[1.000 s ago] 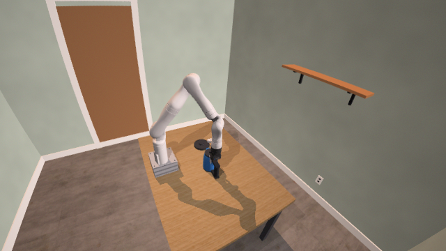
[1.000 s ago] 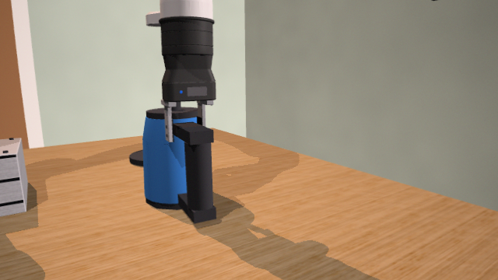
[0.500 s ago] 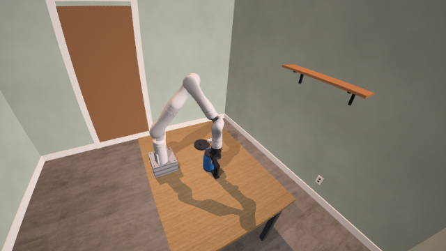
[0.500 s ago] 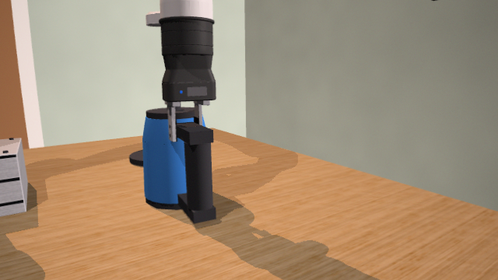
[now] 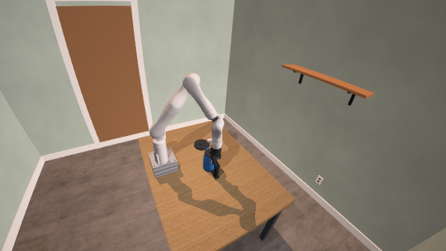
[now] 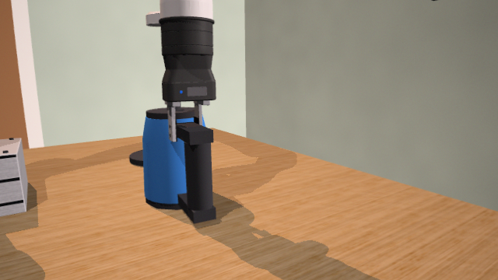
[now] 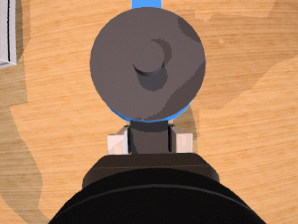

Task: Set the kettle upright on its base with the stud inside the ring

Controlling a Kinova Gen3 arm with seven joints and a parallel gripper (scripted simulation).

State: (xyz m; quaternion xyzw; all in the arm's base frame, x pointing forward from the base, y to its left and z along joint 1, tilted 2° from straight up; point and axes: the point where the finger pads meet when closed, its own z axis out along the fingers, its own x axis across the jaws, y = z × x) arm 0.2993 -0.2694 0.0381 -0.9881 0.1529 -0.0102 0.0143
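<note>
Blue kettle [image 6: 163, 163] upright on table [image 6: 350, 218], black handle [image 6: 198, 167] gripped at its top bar by fingers [image 6: 171, 126] from above. Dark base [image 5: 201, 144] just behind, well within reach; needs lifting up and across.

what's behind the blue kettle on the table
Behind the kettle lies its dark round base flat on the table; only an edge shows in the exterior view. The top view shows the disc apart from it. The stud cannot be made out.
</note>
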